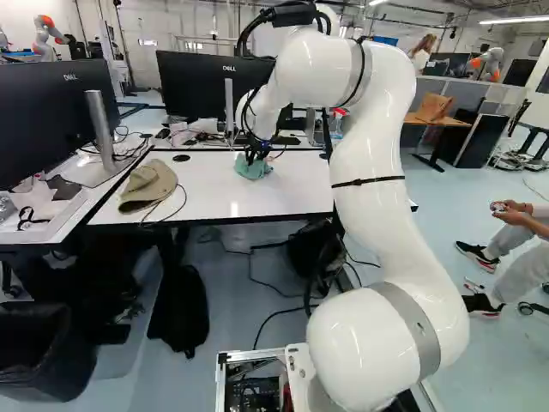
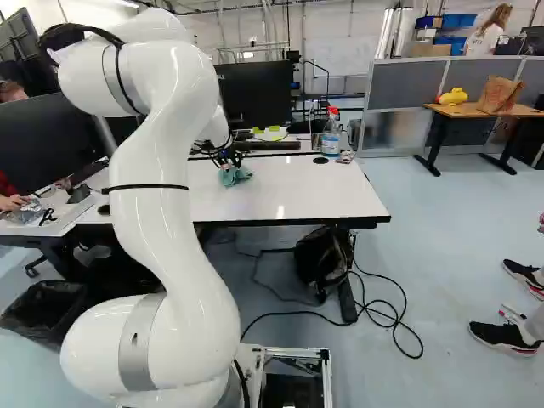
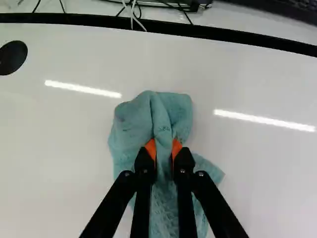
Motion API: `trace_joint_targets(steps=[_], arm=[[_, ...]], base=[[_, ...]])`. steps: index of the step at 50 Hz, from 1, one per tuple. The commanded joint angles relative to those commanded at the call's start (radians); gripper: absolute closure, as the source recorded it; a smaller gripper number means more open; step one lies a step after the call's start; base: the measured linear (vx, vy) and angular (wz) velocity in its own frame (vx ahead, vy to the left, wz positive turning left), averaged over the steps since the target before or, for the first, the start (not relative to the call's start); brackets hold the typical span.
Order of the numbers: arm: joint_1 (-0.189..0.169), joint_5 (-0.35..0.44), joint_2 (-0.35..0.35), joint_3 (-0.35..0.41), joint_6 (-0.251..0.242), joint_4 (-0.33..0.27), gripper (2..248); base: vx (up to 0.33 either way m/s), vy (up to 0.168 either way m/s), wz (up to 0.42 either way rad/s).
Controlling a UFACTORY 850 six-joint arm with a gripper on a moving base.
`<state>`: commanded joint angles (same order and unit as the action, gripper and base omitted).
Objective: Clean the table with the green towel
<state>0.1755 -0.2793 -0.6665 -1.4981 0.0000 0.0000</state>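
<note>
The gripper (image 1: 251,155) is over the white table (image 1: 283,193) in the left base view, low at its surface. In the wrist view the gripper (image 3: 164,147) is shut on the green towel (image 3: 171,111), with a fold pinched between both orange pads. The crumpled cloth spreads ahead of, beside and under the fingers, on the tabletop. In the right base view the towel (image 2: 235,176) shows just below the gripper (image 2: 226,160).
A cap (image 1: 147,186) with a cable lies on the table's left part. A spray bottle (image 2: 331,133) stands by the far right corner. Monitors (image 1: 210,84) and a keyboard (image 2: 267,145) are beyond the far edge. Another robot (image 1: 45,38) stands at the far left.
</note>
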Motion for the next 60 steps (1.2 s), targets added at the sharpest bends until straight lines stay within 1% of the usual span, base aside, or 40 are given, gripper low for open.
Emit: trace_joint_targets(steps=[15, 27, 42, 51, 60], arm=[[-0.011, 0.000, -0.060, -0.087, 0.000, 0.000, 197], [-0.008, 0.000, -0.111, -0.161, 0.000, 0.000, 197], [0.020, 0.000, -0.147, -0.214, 0.000, 0.000, 197], [0.042, 0.000, -0.152, -0.222, 0.000, 0.000, 197], [0.064, 0.000, -0.145, -0.211, 0.000, 0.000, 197]], base=[[0.000, 0.000, 0.000], [0.000, 0.000, 0.000], [0.000, 0.000, 0.000], [0.000, 0.000, 0.000], [0.000, 0.000, 0.000]])
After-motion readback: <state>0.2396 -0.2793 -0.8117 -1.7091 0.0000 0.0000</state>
